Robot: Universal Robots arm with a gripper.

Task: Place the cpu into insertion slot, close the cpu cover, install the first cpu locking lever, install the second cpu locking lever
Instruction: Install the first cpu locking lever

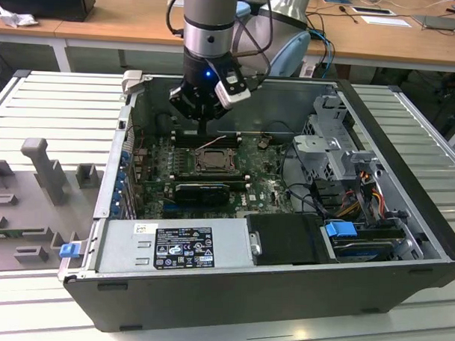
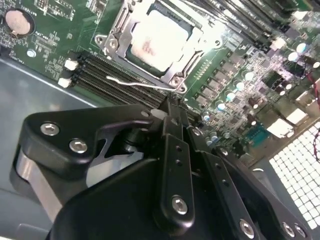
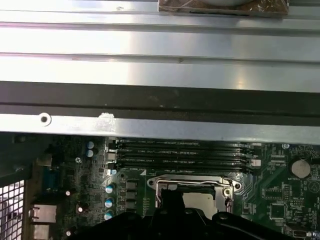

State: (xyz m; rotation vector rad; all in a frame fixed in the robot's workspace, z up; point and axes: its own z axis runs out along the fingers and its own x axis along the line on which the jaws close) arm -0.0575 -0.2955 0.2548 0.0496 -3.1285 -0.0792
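My fingers (image 2: 172, 117) look pressed together with nothing between them, their tip hanging just above the memory slots (image 2: 120, 80) at the edge of the insertion slot (image 2: 150, 45). In the second wrist view I count one cpu (image 2: 155, 37), pale and square, lying flat in that socket with one cpu cover (image 2: 187, 60) framing it, and one thin wire locking lever (image 2: 132, 82) standing loose beside the frame. In the exterior view the gripper (image 1: 205, 128) points straight down from one upright arm (image 1: 208, 28) into the open computer case (image 1: 283, 285), which lies on the ribbed counter (image 1: 51, 97).
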